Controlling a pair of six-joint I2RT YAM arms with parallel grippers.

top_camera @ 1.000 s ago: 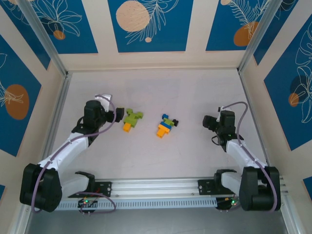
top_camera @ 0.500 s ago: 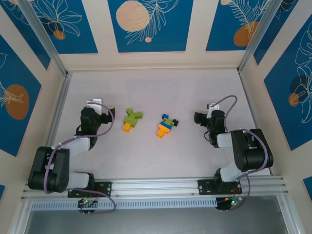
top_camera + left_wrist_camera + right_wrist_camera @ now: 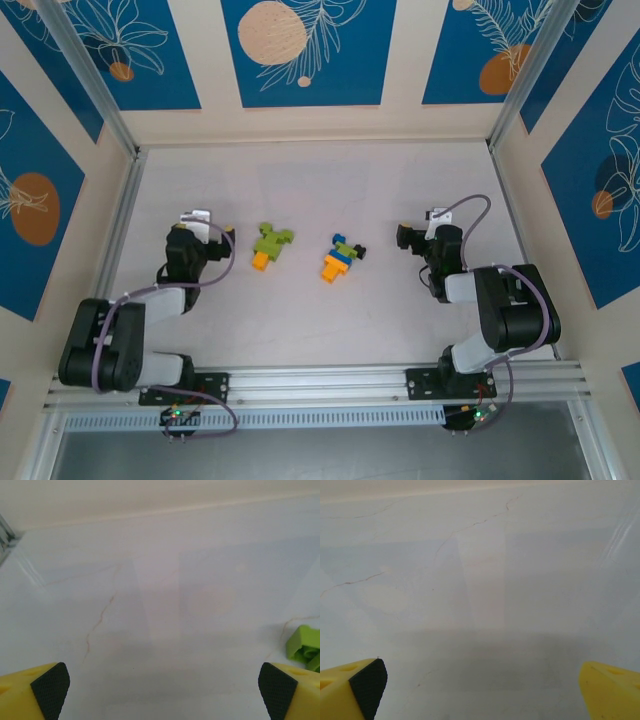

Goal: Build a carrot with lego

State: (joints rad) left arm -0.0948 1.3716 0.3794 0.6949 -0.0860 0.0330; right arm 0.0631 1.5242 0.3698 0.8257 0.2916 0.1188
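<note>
Lego (image 3: 268, 238) is lying in two small clusters near the middle of the white table (image 3: 400, 180), nothing gripping either one. The left cluster (image 3: 266, 246) is showing mostly lime green with an orange piece at its near end. The right cluster (image 3: 340, 260) is sitting just beside it, apart from it, showing orange at the near end, blue in the middle, and green and a tiny black piece at the far end. The left gripper (image 3: 224, 238) is hovering low to the left of the left cluster, near it but not touching, jaws standing wide apart and holding nothing. In the left wrist view, the left gripper (image 3: 163, 692) is framing bare table between its yellow fingers with black pads (image 3: 50, 690), and a lime green piece (image 3: 304, 642) is peeking in at the right edge, just beyond the right-hand fingertip. The right gripper (image 3: 404, 238) is sitting to the right of the right cluster, a little farther off, jaws likewise spread wide and empty. In the right wrist view, the right gripper (image 3: 488, 689) is facing bare, faintly cracked tabletop. Both arms are folding back low toward their bases on the metal rail (image 3: 320, 385) at the near edge. Walls with blue leaf-patterned panels (image 3: 300, 50) are enclosing the table.
</note>
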